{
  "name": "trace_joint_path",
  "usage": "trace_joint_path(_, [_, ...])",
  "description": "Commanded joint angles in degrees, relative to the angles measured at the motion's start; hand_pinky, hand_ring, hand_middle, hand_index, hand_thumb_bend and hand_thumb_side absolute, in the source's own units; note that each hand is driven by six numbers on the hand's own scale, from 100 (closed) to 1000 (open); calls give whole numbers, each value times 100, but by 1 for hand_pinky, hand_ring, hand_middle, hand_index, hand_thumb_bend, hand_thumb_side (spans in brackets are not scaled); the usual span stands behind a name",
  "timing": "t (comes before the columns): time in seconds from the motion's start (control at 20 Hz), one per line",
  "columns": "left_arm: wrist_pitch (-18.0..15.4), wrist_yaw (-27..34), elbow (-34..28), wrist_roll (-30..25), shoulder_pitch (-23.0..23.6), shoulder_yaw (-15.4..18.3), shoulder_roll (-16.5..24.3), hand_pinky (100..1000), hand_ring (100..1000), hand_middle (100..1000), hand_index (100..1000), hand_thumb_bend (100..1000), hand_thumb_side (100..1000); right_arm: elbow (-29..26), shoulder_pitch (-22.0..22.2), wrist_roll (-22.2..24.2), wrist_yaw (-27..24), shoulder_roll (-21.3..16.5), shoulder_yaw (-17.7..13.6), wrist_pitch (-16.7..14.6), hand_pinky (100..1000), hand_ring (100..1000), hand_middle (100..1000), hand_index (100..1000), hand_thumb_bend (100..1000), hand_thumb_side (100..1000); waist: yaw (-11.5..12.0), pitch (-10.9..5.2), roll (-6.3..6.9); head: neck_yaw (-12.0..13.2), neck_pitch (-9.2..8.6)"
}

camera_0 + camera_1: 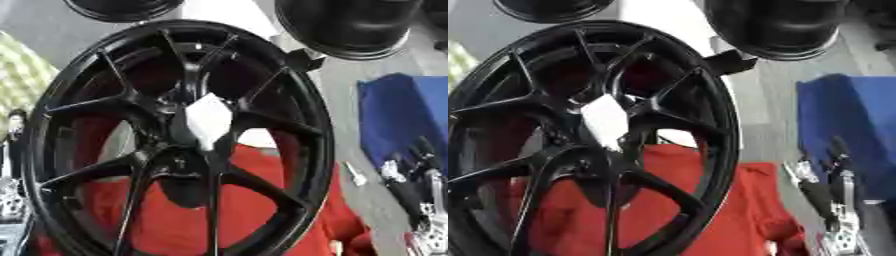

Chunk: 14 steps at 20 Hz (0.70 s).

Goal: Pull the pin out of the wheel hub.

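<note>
A black multi-spoke wheel rim (pixel 302 100) stands upright close in front of me and fills most of both views. At its hub sits a white angular piece (pixel 208 120), between the spokes; I cannot make out its shape further. Neither hand touches the wheel. My right hand (pixel 826 187) rests low at the right, apart from the rim, its dark fingers relaxed and pointing forward. Only a sliver of my left hand (pixel 10 197) shows at the lower left edge, beside the rim.
A red cloth (pixel 262 205) lies under and behind the wheel. Two more black wheels (pixel 350 25) (pixel 122 7) stand at the top. A blue surface (pixel 407 110) lies at the right, a yellow-green checked cloth (pixel 22 75) at the left.
</note>
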Motion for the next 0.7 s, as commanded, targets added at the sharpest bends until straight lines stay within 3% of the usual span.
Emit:
trace_joint_path(0.05, [-19, -28, -67, -18, -68, -18, 112, 650, 546, 496, 721, 128, 1000, -58, -11, -16, -122, -105, -29, 141, 892, 1000, 1000, 1000, 100, 344, 2, -148, 15, 27, -66])
trace_joint_path(0.1, [-18, -27, -67, -15, -68, -16, 113, 650, 547, 496, 721, 128, 1000, -31, -9, -102, -158, -101, -50, 253, 852, 1000, 997, 1000, 100, 617, 3, -147, 14, 36, -69])
trace_joint_path(0.15, [-16, -26, -69, -11, -68, -13, 112, 650, 547, 496, 721, 128, 1000, -13, -13, -226, -212, -97, -65, 387, 842, 1000, 977, 1000, 100, 655, 5, -147, 13, 44, -73])
trace_joint_path(0.2, [-14, -23, -72, -6, -68, -9, 113, 650, 547, 496, 720, 128, 1000, 2, -18, -388, -296, -90, -81, 552, 769, 967, 841, 956, 100, 722, 8, -144, 11, 66, -78])
trace_joint_path(0.25, [-12, -20, -76, 0, -67, -4, 115, 650, 547, 496, 720, 129, 1000, -6, -28, -564, -360, -95, -96, 706, 752, 920, 823, 937, 100, 751, 13, -142, 9, 88, -83])
trace_joint_path(0.4, [-6, -8, -93, 18, -61, 13, 120, 650, 547, 496, 720, 129, 1000, -161, -70, -1093, -264, -131, -133, 1065, 745, 892, 820, 931, 100, 795, 42, -130, -3, 181, -105])
trace_joint_path(0.55, [5, 4, -104, 41, -45, 32, 134, 649, 546, 496, 720, 128, 1000, -425, -89, -1275, -57, -170, -121, 1335, 753, 902, 817, 926, 100, 809, 76, -125, -23, 270, -118])
trace_joint_path(0.7, [9, -1, -115, 55, -20, 43, 180, 649, 546, 496, 720, 126, 1000, -946, 66, -1203, 210, -385, -127, 1457, 766, 920, 828, 939, 100, 716, 68, -141, -63, 297, -76])
